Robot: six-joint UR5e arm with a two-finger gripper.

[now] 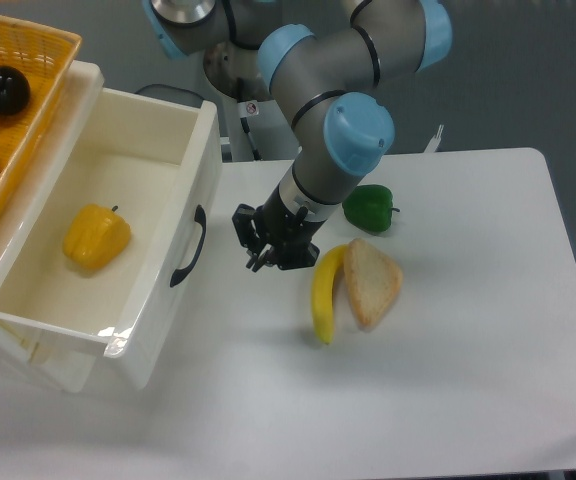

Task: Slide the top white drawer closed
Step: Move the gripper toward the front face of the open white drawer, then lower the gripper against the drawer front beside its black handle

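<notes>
Looking down from the fixed cam, we see the top white drawer (118,240) pulled well out of its cabinet at the left, its front panel w/ the black curved handle (188,246) facing the middle of the table (448,400). Inside the drawer lies a yellow bell pepper (96,236), resting on the drawer floor, apart from the walls. Above & behind the drawer, at the top-left corner, sits the yellow wicker basket (28,75); a black ball (4,89) shows in it, other contents too cut off at the edge for us to name. Our arm (343,110) reaches in from the top center, blue caps at its joints, wrist angled down toward the left. Our gripper (260,243) hangs well above the table, just right of the drawer front but not touching the handle; we see clear tabletop between them. Its fingers (253,262) point left-down; the jaws stand nearly closed, and we see nothing between them. Just right of the gripper lie a banana (324,297) and a slice of bread (372,282), touching each other side by side. A green bell pepper (369,207) sits just behind the bread, in full view.
</notes>
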